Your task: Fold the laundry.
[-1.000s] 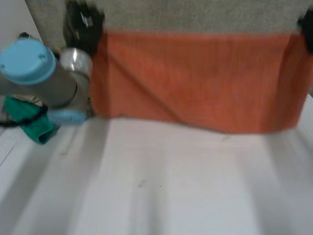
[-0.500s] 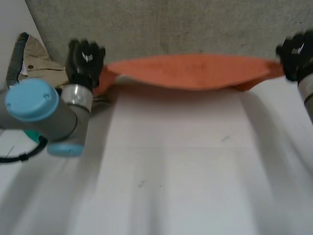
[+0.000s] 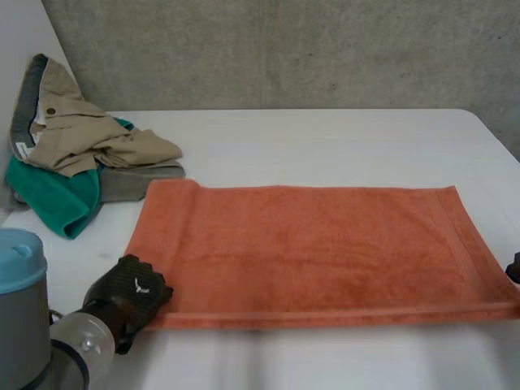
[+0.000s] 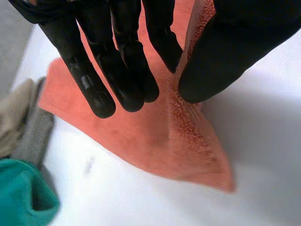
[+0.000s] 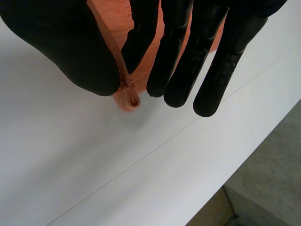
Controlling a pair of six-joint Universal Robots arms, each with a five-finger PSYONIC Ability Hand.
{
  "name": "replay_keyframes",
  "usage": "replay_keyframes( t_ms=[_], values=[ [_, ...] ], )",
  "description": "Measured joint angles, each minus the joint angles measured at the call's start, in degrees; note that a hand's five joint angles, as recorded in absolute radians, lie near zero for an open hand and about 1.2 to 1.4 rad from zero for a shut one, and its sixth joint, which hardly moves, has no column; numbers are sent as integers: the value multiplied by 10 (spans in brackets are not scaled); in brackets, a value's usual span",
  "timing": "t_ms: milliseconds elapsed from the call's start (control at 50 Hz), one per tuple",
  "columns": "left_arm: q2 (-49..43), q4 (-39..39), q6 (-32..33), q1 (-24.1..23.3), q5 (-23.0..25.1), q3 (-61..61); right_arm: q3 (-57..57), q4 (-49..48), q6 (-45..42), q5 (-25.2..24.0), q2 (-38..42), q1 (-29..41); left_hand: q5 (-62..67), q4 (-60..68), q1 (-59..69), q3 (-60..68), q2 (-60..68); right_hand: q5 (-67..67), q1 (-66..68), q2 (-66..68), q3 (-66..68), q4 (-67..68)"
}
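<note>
Orange towel (image 3: 317, 248) lies spread flat on the white counter (image 3: 325, 146), its near hem caught at both ends. The left hand (image 3: 130, 294) pinches one corner between thumb and straight fingers (image 4: 117, 61), and the right hand (image 5: 178, 56) pinches the other. The first fold looks due. Lift both corners evenly with the hem taut. Carry it to the edge beyond your fingertips, clear of the clothes heap (image 3: 81, 154) past the left fingers.

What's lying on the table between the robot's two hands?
The orange towel, spread flat, seen in the head view: left hand and right hand pinch its near corners.
</note>
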Motion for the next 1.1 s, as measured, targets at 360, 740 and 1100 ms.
replay_keyframes(
  t_ms=[360,740,1100],
  values=[
    [-255,302,-2,1,-9,228,-139,-313,89,19,200,113,0,0,0,0,0,0,0,0,0,0],
    [-470,430,59,-8,-6,451,-338,-492,100,77,435,177,-547,-566,-539,-557,-562,-536,-456,-547,-555,-546],
    [-266,459,-34,-37,-4,242,-173,-329,294,-17,199,134,-550,-572,-539,-563,-570,-537,-456,-547,-555,-546]
  ],
)
